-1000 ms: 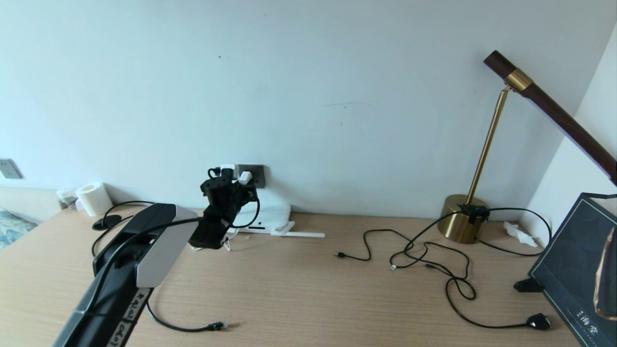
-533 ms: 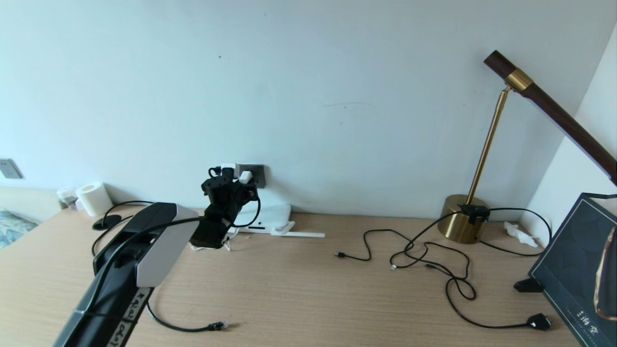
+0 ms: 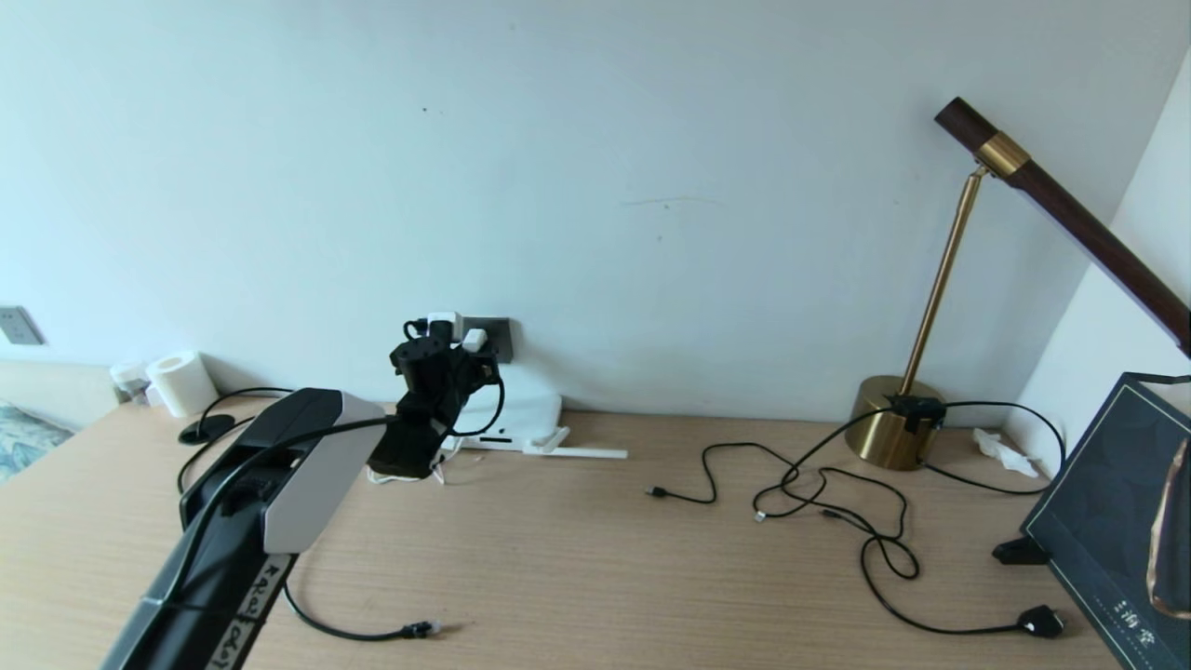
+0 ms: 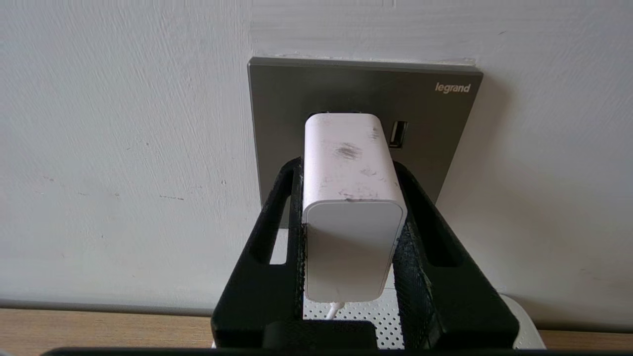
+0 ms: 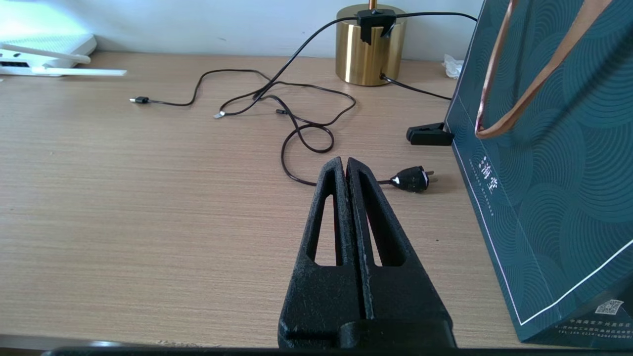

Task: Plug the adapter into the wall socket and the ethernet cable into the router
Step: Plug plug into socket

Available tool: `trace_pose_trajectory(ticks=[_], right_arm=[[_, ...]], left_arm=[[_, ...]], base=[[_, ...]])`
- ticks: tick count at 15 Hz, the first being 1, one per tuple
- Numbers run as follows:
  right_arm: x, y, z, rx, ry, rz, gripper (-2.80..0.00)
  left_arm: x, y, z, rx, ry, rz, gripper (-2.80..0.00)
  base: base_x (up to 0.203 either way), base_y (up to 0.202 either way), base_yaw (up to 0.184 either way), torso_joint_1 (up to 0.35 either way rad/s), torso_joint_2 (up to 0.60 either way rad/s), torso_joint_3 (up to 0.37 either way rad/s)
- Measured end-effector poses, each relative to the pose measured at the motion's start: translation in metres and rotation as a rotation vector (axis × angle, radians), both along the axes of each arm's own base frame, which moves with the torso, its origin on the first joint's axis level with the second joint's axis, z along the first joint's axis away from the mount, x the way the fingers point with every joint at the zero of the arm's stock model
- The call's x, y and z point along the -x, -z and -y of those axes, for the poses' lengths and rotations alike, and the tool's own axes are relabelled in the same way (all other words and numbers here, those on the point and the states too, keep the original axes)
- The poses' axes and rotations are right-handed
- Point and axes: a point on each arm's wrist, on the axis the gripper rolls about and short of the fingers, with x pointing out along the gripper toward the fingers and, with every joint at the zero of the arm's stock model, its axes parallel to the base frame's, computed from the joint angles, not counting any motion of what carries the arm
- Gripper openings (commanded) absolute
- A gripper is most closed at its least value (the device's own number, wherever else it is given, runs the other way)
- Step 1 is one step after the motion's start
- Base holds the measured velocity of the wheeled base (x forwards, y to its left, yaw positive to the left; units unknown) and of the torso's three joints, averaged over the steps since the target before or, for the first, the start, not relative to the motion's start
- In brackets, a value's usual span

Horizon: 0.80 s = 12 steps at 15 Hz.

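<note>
Two tools are in my views. My left tool pinches the adapter between its fingers, and I see the adapter's far end against the dark socket, at the centre of the left wrist view; I cannot tell how deep the pins sit. In the head view the left tool is left of centre, at the socket on the wall. Just below it the router lies on the surface, against the wall. The ethernet cable lies at the lower left of the head view, its clear tip pointing right, well apart from the router. My right tool is pressed together and empty, high over the surface near a black plug, with a dark green bag at the right edge.
</note>
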Motion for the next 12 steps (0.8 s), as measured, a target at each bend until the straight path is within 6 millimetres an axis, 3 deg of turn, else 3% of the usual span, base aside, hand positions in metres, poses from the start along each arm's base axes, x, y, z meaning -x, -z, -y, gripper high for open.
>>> trace_pose_trajectory(ticks=[12], right_arm=[[0.0000, -0.0001, 0.0000, 0.000, 0.000, 0.000, -2.80]], left_arm=[[0.0000, 0.0049, 0.0011, -0.004, 0.001, -0.024, -2.80]], base=[[0.000, 0.000, 0.000, 0.000, 0.00, 0.000]])
